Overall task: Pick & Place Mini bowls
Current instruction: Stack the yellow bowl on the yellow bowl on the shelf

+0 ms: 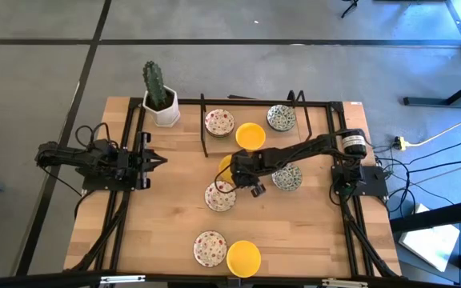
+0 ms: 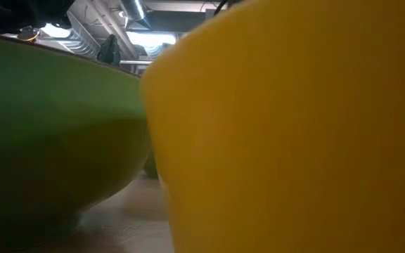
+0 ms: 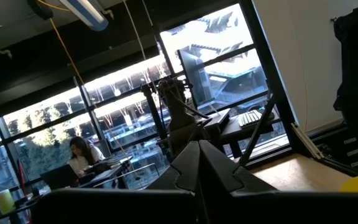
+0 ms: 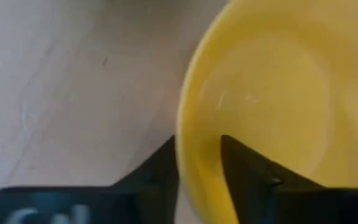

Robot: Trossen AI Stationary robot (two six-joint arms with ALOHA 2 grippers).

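Note:
Several mini bowls lie on the wooden table point(image 1: 174, 224). My right gripper point(image 1: 230, 166) reaches from the right to the table's middle and is closing on a plain yellow bowl point(image 1: 224, 165), which fills the right wrist view point(image 4: 272, 93). Other bowls: red-speckled point(image 1: 219, 122), yellow point(image 1: 250, 135) and green-grey point(image 1: 281, 118) at the far side, green-grey point(image 1: 286, 177) and red-speckled point(image 1: 220, 196) in the middle, red-speckled point(image 1: 210, 248) and yellow point(image 1: 243, 258) at the near edge. My left gripper point(image 1: 158, 160) is shut and empty at the table's left. My right gripper point(image 4: 199, 144) has the yellow bowl's rim point(image 4: 191, 155) between its fingers, not yet pinched, one finger point(image 4: 247, 171) inside the bowl and one point(image 4: 157, 171) outside. The fingers come from above, slanting in from the table's right. Whether the bowl is off the table, I cannot tell.
A white pot with a cactus point(image 1: 160, 100) stands at the far left. A black wire rack point(image 1: 294, 100) frames the far bowls. In the low view the near yellow bowl point(image 2: 294, 126) and a bowl that looks green point(image 2: 48, 140) block the table behind them.

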